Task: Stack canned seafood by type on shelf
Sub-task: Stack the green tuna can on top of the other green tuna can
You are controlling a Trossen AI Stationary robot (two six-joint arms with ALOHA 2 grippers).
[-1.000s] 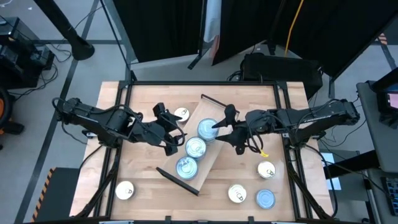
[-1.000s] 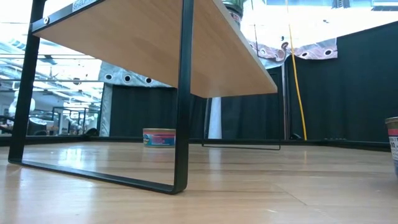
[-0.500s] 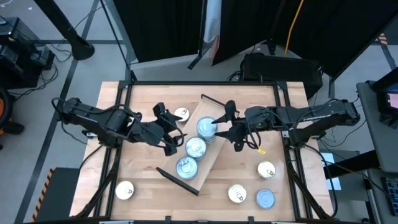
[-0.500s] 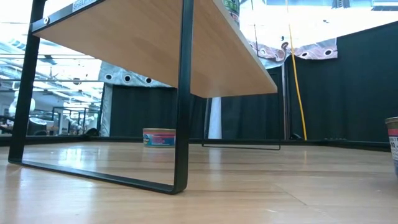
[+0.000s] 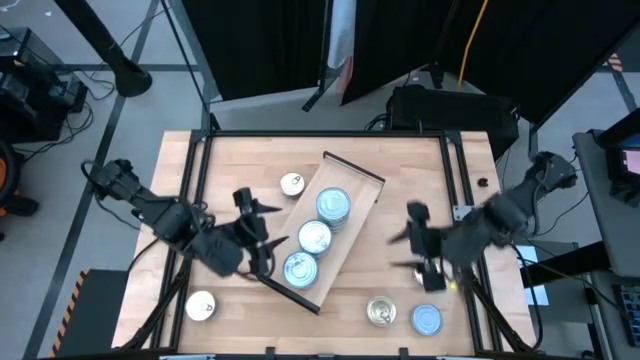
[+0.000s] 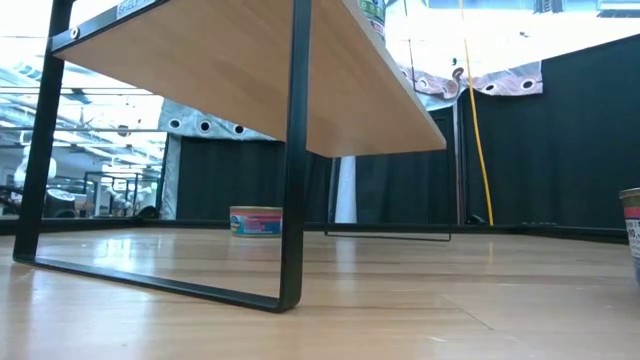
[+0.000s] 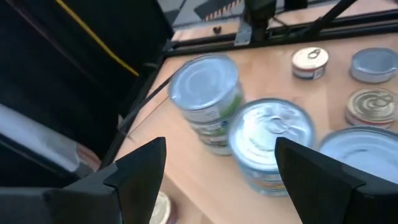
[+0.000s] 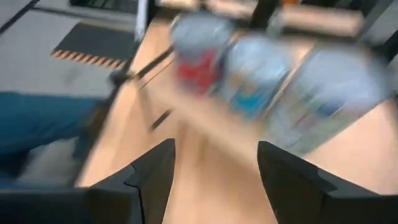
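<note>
Both my arms have pulled back from the shelf point(image 5: 330, 232). My left jaws point(image 5: 262, 232) stand wide and empty beside its near end; my right jaws point(image 5: 408, 250) — partly open, holding nothing — hang over bare surface point(image 5: 390, 190). Three tin stacks point(image 5: 314, 236) stay on the shelf.

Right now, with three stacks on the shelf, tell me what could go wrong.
1. The left tool hangs open close beside the nearest stack of tins, which stands by the shelf edge; a nudge could topple it.
2. The right tool is empty, so the loose tins are unsorted.
</note>
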